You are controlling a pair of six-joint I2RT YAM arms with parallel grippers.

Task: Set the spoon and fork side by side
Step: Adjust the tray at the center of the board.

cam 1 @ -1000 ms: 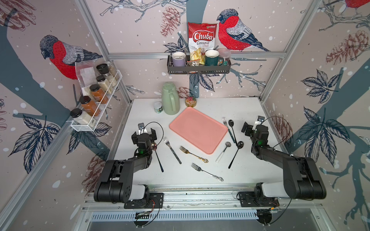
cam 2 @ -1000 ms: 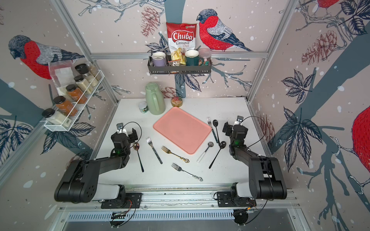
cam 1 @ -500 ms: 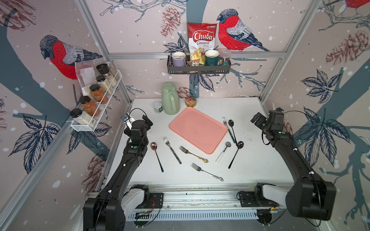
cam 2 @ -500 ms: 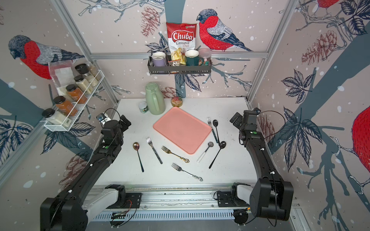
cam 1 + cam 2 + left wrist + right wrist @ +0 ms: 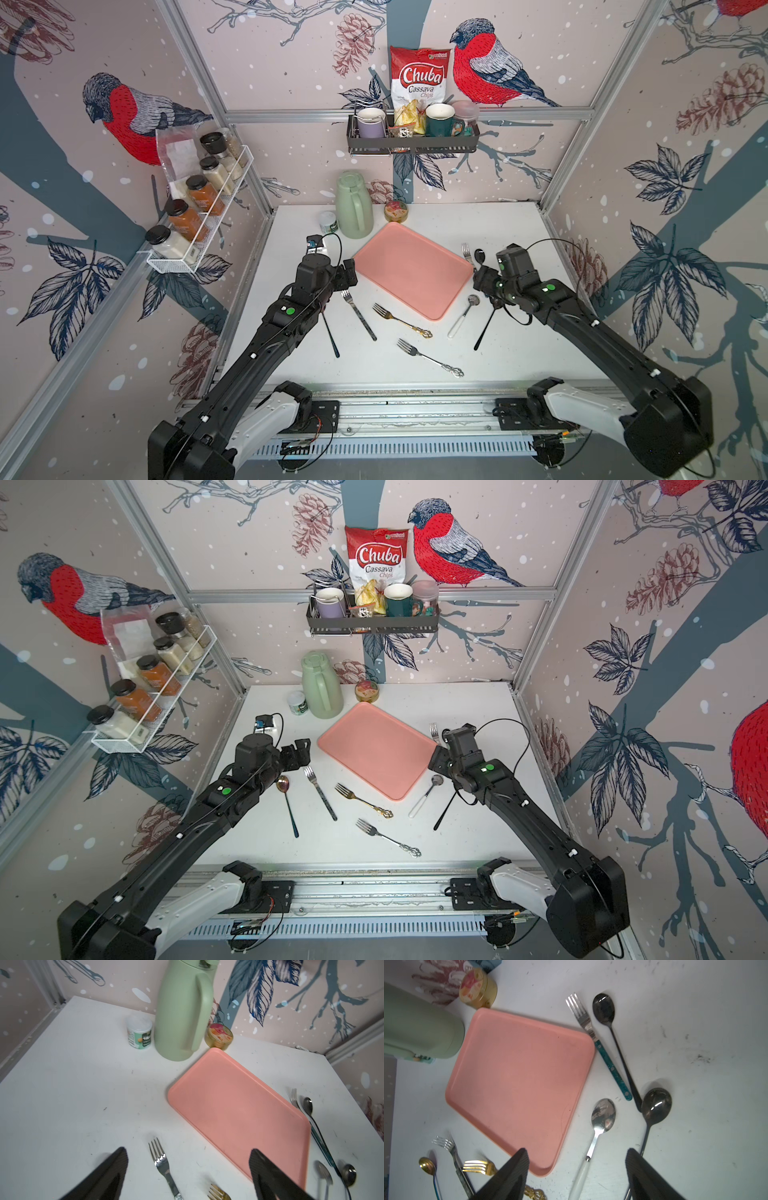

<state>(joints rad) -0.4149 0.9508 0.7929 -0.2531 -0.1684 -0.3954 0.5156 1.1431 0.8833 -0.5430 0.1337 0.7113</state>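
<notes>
Several spoons and forks lie on the white table around a pink tray (image 5: 411, 266). My left gripper (image 5: 188, 1150) hangs open and empty above a dark-handled fork (image 5: 160, 1159), left of the tray; a gold fork (image 5: 218, 1193) lies beside it. A gold-bowled spoon (image 5: 283, 783) rests under the left arm. My right gripper (image 5: 576, 1150) is open over the white-handled spoon (image 5: 603, 1114), whose handle runs between the fingers without touching them. A large black spoon (image 5: 656, 1105) lies next to it. A teal-handled fork (image 5: 583, 1020) and a slim black spoon (image 5: 604, 1008) lie together.
An ornate silver fork (image 5: 428, 358) lies near the front edge. A green jug (image 5: 354, 205), a small tub (image 5: 328, 221) and a gold tin (image 5: 395, 211) stand at the back. A spice rack (image 5: 199, 208) and a wall shelf (image 5: 411, 139) hang above.
Both arms unfolded from low at the table's sides and reached inward toward the tray. The right jaws have narrowed somewhat. No cutlery has moved.
</notes>
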